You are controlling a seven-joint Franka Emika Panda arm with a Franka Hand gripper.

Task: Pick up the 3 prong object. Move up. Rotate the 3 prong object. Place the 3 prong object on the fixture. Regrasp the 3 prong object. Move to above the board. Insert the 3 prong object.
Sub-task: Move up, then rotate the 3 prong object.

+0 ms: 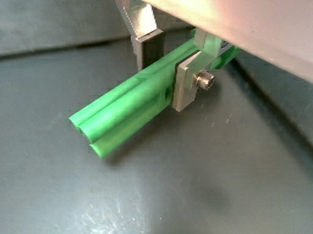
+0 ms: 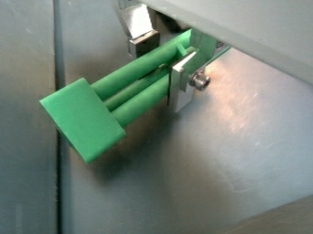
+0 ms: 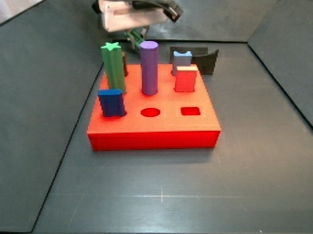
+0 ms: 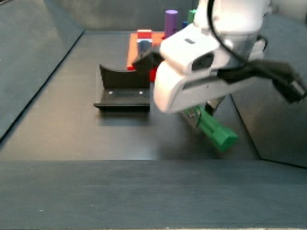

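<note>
Green plastic filled the gap between the fingers [image 1: 169,64]: the 3 prong object [image 1: 126,111] was clamped near one end between the flat silver plates, its lobed shaft running out from the pads and well clear of the grey worktop [image 1: 184,192]. In both wrist views the fingers were closed snugly on it, one plate with its screw pressed flat against the side. In a wrist view a square flat head [image 2: 83,128] showed at the far end of the shaft. In a side view the piece [image 4: 216,131] hung low beneath the white gripper body [image 4: 198,72], slanting down and away.

The fixture [image 4: 122,90] stood off to one side of the fingers, apart from the piece, with its upright wall and base plate bare. The board [image 3: 153,126] lay beyond it, its round hole [image 3: 150,113] and square hole [image 3: 191,111] still open among the standing pegs.

By my reading the lift was still under way and the next step was the rotation before setting the piece on the fixture. Doing it well would mean turning slowly with the grip held firm, keeping the long free end clear of the worktop and the fixture wall, then bringing the shaft in square to the bracket.

No brand, label or writing could be read anywhere.
</note>
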